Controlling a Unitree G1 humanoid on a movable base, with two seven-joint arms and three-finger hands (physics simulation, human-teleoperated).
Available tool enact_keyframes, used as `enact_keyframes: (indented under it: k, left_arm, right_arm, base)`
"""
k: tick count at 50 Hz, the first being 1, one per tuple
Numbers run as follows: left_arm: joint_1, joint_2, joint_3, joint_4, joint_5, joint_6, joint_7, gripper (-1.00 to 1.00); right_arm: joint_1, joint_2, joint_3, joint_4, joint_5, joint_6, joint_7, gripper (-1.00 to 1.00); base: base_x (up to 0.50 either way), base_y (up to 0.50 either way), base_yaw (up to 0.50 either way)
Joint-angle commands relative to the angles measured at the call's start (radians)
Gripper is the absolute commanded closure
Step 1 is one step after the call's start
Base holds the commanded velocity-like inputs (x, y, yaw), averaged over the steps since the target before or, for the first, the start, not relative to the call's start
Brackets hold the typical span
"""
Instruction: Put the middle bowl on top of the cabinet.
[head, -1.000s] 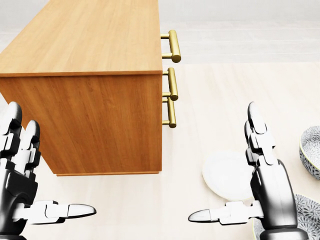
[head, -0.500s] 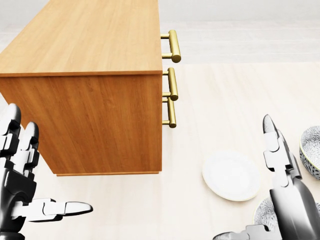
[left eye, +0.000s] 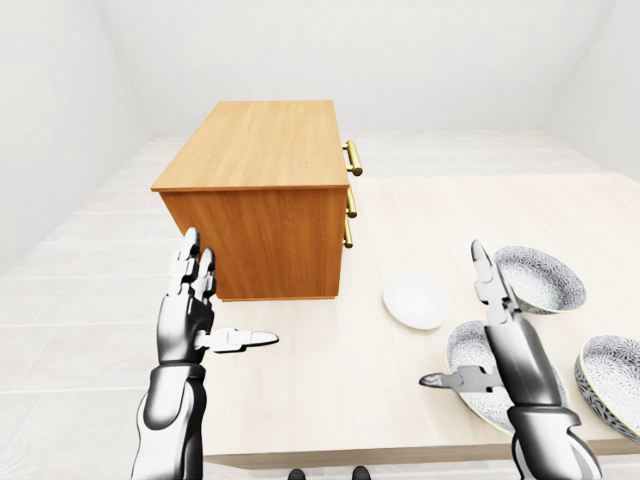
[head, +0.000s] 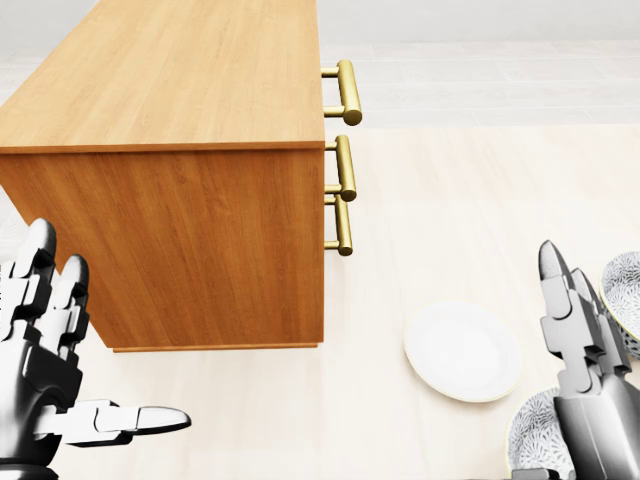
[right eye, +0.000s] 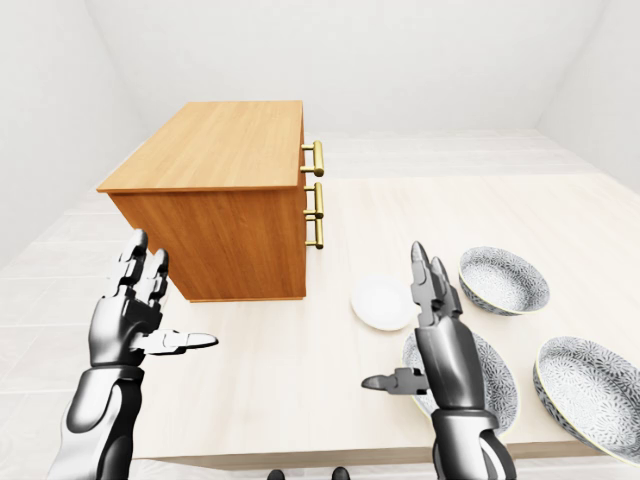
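Middle bowl (right eye: 492, 372): you have it at lower right of the right-eye view, patterned grey, resting on the table (right eye: 300, 380); your right hand covers its left part.
Other bowls: one bowl (right eye: 503, 279) sits above it toward the right edge, another bowl (right eye: 592, 381) lies at the lower right corner; all three stand apart from each other.
Right hand (right eye: 435, 340): your fingers point up and lie close together, thumb stuck out to the left; they grip nothing.
White plate (right eye: 381, 302): just left of the middle bowl, flat on the table, near the cabinet's lower corner.
Cabinet (right eye: 215, 190): upper left of centre, wooden, with three brass handles (right eye: 315, 195) on its right face; its top (left eye: 262, 142) is bare wood.
Left hand (left eye: 186, 320): lower left of the left-eye view, your fingers upright and slightly spread, thumb pointing right, holding nothing.
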Motion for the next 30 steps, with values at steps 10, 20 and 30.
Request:
enact_keyframes:
  k: [10, 20, 30]
  left_arm:
    - [-0.008, 0.003, -0.006, 0.032, 0.005, 0.0, 0.004, -1.0]
    - [-0.006, 0.004, -0.009, 0.03, 0.011, 0.0, 0.005, -1.0]
    - [-0.011, 0.004, -0.006, 0.035, 0.004, 0.0, 0.005, -1.0]
  right_arm:
    - [0.094, 0.023, -0.039, 0.099, -0.113, -0.037, -0.028, -1.0]
    - [0.132, 0.036, -0.11, 0.143, -0.202, -0.037, -0.027, -1.0]
    - [0.181, 0.089, -0.184, 0.097, -0.212, -0.037, 0.016, -1.0]
  base:
    - [0.0, 0.0, 0.0]
    - [0.0, 0.0, 0.0]
    - [0.0, 0.0, 0.0]
